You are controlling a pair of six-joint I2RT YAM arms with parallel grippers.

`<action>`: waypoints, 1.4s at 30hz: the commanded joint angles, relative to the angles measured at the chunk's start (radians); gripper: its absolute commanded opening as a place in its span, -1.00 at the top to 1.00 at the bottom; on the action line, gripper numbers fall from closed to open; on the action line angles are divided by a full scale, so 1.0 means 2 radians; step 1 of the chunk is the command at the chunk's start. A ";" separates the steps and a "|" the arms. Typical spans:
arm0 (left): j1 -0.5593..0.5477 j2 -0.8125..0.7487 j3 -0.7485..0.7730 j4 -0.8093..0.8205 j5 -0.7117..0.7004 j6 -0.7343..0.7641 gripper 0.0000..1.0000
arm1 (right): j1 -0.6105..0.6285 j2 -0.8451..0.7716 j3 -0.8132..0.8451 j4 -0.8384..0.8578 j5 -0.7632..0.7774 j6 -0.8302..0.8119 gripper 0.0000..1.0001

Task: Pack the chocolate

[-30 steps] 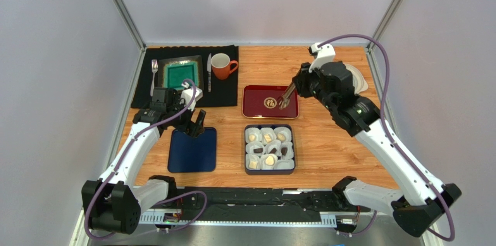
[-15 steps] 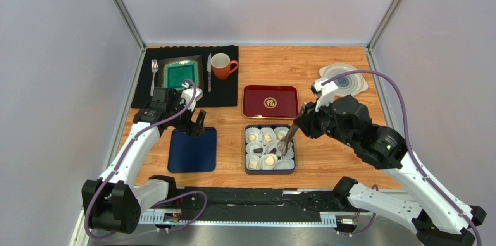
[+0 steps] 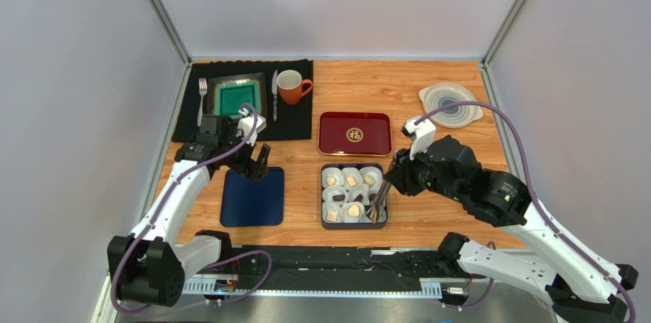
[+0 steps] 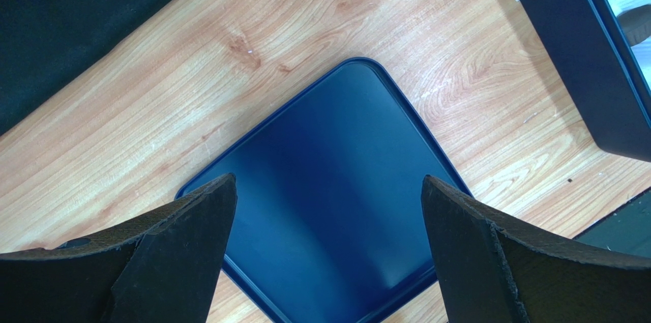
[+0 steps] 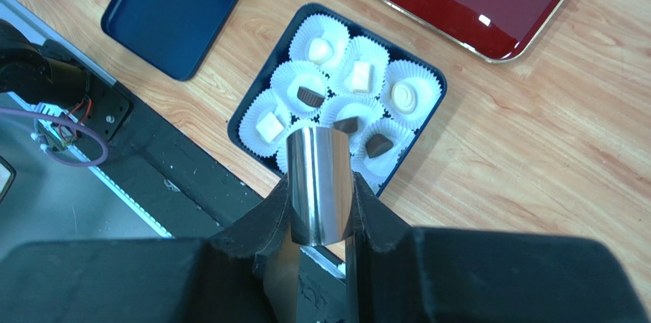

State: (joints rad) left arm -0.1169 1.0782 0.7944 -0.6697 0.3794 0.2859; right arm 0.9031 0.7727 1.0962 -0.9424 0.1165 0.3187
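The right pincer (image 5: pixel 321 220), clamped on metal tongs (image 5: pixel 319 182), holds them tips-down over the near edge of the box (image 3: pixel 354 226), where the chocolates (image 5: pixel 361 76) sit in paper cups (image 5: pixel 425 102), while the left pincer (image 4: pixel 327 186) hangs spread apart above the blue lid (image 4: pixel 321 247), presumably ready for closing.

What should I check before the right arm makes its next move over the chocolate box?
1. Grip: right gripper shut on metal tongs: ok.
2. Position: tongs above the dark blue box: ok.
3. Load: a sweet between the tong tips: cannot tell, the tips are hidden.
4. Packing: seven chocolates seated in white paper cups: ok; the cups under the tongs are hidden.
5. Other arm: left gripper open above the blue lid, apart from the box: ok.
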 commanded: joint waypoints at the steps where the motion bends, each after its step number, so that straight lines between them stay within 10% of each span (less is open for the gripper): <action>1: 0.002 -0.001 0.022 0.004 0.005 0.001 -0.98 | 0.012 -0.002 -0.010 0.026 0.002 0.012 0.91; 34: 0.002 -0.004 0.028 -0.002 0.006 0.003 -0.99 | 0.016 -0.004 -0.023 0.039 0.042 0.010 0.78; 42: 0.002 -0.005 0.026 -0.001 0.006 0.003 -0.98 | 0.017 -0.004 -0.023 0.039 0.046 0.015 0.42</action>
State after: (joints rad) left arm -0.1169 1.0782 0.8116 -0.6724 0.3801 0.2859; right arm 0.9291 0.7795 1.0454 -0.9081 0.2001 0.3328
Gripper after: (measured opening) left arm 0.992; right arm 0.267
